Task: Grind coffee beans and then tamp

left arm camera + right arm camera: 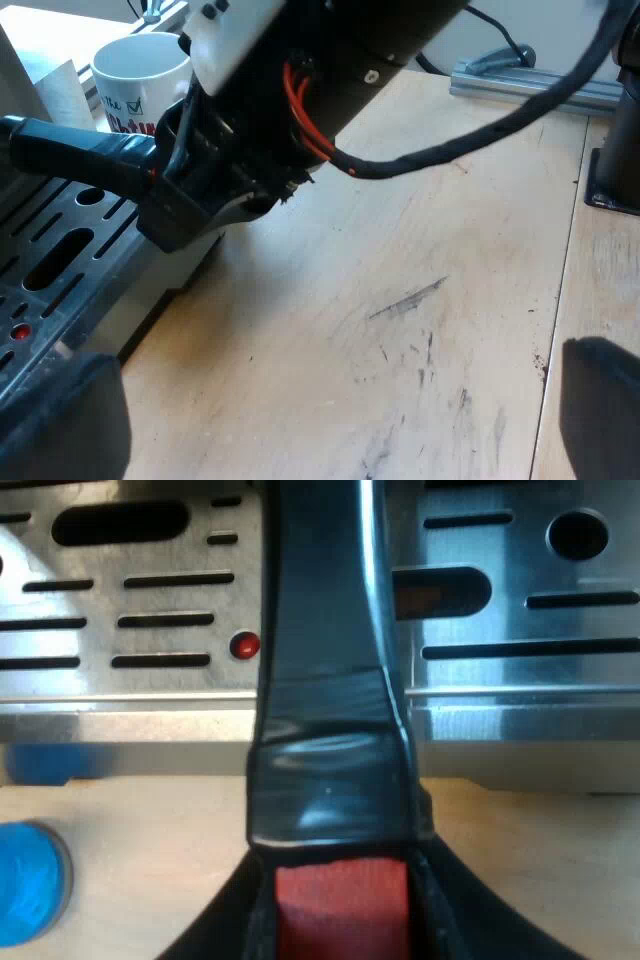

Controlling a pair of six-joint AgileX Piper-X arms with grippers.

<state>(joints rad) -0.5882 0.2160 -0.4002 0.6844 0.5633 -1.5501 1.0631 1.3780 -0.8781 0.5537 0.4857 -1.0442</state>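
1. Two black fingers point(222, 932) of the right end effector point(340, 920) are pressed onto the holder point(70, 150), one on either side of its dark handle point(330, 680), just where the red end point(340, 905) begins.
2. The handle reaches across above the slotted metal drip grate point(520, 630) of the espresso machine point(500, 730), and the red end sits out past the grate's front edge, over the wooden bench point(530, 860).
3. The holder's metal part is hidden, so I cannot tell whether it is locked into the machine.
4. The left end effector point(330, 415) hangs over bare bench just off the grate's side. Its fingers point(60, 425) are spread wide with nothing between them.
5. From there the right end effector is seen at the grate's outer edge, clamped on the handle.
6. A blue tamper point(25, 895) rests on the bench close to the grate's front edge, well apart from the handle.
7. A white mug point(140, 70) with printing on it stands beyond the handle, past the grate's far end.
8. One small red dot point(244, 645) shows on the grate among the slots, close beside the handle.
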